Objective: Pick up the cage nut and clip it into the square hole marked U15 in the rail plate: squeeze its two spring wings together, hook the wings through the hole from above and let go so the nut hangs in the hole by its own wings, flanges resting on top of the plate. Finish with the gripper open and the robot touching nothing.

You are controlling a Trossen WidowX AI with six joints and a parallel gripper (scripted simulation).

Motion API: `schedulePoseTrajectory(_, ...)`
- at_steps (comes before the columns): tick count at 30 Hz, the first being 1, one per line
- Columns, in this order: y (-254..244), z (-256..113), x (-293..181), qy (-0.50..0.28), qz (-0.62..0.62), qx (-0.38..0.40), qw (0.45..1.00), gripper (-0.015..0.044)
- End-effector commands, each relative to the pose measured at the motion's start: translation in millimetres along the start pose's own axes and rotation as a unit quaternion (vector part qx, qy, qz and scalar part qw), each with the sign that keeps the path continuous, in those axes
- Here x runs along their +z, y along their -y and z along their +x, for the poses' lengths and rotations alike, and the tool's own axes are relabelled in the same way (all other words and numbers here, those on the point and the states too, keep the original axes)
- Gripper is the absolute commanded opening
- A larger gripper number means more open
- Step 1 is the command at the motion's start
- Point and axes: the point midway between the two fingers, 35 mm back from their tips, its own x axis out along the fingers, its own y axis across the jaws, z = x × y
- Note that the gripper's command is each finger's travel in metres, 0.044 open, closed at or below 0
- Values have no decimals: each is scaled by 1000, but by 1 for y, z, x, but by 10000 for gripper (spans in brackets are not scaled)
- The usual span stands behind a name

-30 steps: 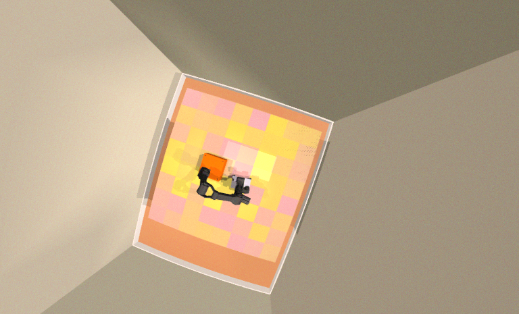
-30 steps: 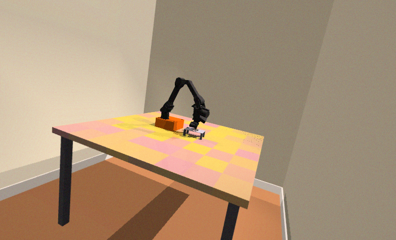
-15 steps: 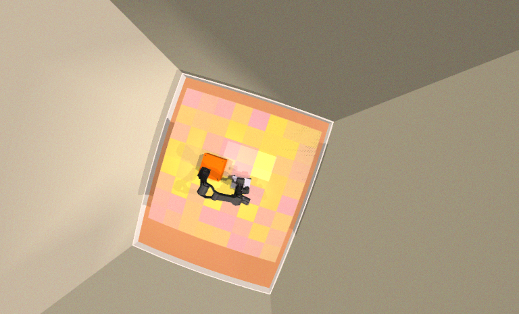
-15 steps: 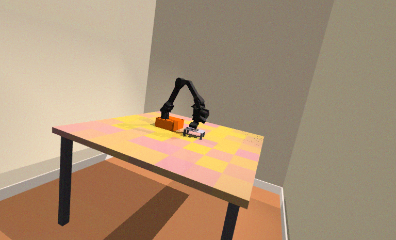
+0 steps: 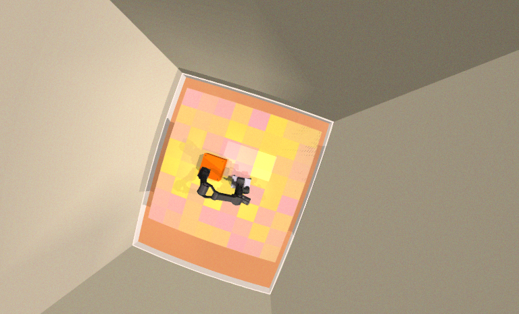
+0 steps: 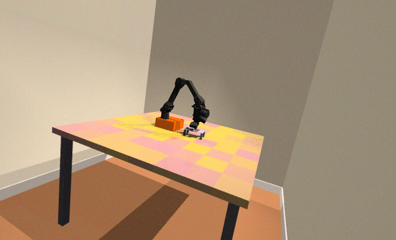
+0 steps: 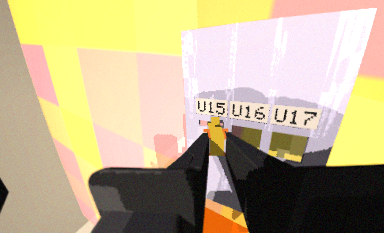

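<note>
End effector (image 5: 238, 179) (image 6: 193, 127) (image 7: 215, 138) grips cage nut (image 7: 216, 138), discernible only wristwise.

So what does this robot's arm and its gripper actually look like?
The arm is black to dark grey, with slim links and chunky rounded joints. The gripper has two black fingers, broad behind and tapering forward. I make out no markings or cables.

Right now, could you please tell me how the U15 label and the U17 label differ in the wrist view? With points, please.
The U15 label (image 7: 213, 107) sits at the row's left end; the U17 label (image 7: 295, 116) ends it on the right. The U15 label looks smaller than the U17 label. Both have dark lettering on cream.
</note>
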Motion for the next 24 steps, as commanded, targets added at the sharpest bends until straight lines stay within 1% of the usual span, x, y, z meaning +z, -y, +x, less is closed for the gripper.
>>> schedulePoseTrajectory(1,0,-1,0,1,2,-5,1000,35)
schedulePoseTrajectory(24,-3,0,-1,1,2,-38,999,35)
